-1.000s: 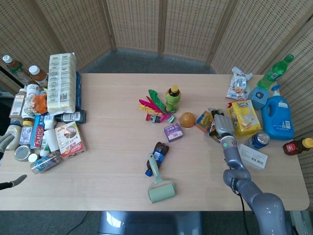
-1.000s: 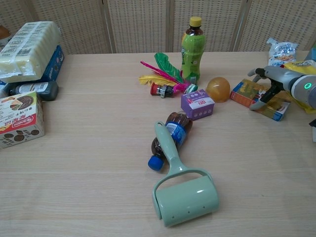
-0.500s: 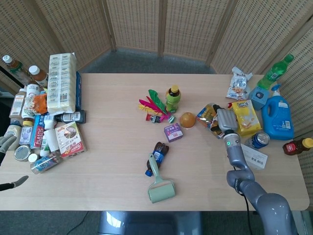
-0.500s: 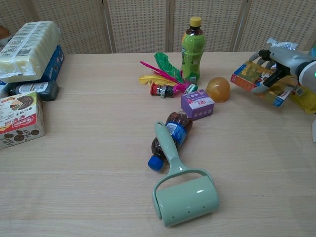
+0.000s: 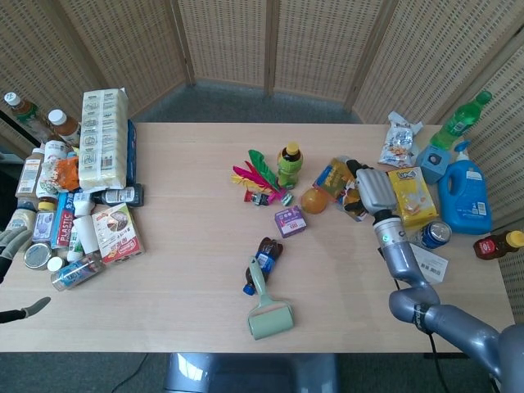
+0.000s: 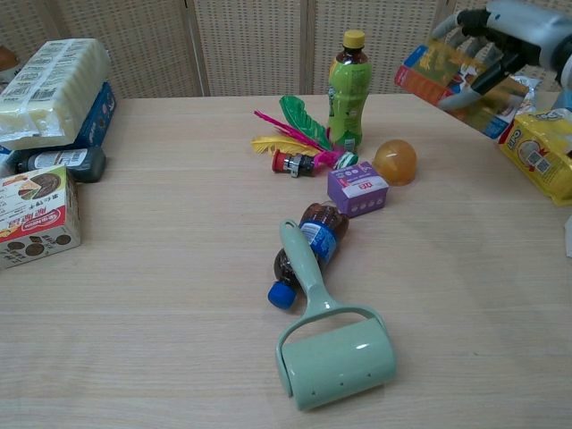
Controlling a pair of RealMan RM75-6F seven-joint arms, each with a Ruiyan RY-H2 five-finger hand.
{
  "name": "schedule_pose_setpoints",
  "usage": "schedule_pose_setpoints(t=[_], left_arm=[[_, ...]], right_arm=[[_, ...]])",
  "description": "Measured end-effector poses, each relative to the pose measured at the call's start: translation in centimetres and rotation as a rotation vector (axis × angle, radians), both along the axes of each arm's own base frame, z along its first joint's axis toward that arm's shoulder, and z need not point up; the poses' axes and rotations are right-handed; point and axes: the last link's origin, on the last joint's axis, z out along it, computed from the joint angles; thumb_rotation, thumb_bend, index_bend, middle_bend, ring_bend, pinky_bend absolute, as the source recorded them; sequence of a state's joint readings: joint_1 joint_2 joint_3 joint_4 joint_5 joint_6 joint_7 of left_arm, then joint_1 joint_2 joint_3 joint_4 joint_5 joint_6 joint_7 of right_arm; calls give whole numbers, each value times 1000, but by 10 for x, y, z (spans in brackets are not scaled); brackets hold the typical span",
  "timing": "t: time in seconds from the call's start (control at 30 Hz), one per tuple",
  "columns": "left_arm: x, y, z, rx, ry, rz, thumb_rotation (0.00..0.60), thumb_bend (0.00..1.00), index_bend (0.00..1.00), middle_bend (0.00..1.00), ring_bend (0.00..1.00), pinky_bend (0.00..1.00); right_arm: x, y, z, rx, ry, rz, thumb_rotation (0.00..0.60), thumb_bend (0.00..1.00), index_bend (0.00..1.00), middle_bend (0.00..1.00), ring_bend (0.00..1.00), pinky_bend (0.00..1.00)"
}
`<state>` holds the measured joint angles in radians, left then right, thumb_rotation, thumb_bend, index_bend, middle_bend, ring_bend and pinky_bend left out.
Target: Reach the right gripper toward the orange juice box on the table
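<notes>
While held aloft, orange juice box (image 6: 444,73), tilted, right robot hand (image 6: 500,36) gripping

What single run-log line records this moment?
right robot hand: grips orange juice box | box: lifted clear of table, tilted | left robot hand: at table's left edge, holds nothing
</notes>
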<state>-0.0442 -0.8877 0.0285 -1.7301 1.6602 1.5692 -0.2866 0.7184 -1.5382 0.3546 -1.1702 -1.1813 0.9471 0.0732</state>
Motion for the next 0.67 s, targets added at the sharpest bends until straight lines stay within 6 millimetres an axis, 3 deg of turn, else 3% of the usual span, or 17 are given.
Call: schedule_pose_setpoints(t=[0.33,0.67], left_arm=[[1,0,1,-6,-11,-8,600,0,0,0,0,0],[2,-1,-2,-16,-7,-12,600,0,0,0,0,0]], right_arm=[[59,25,69,-82,25,94,600,178,207,457,321,553],[86,34,85,-98,19,109,600,176,205,457,322,552]])
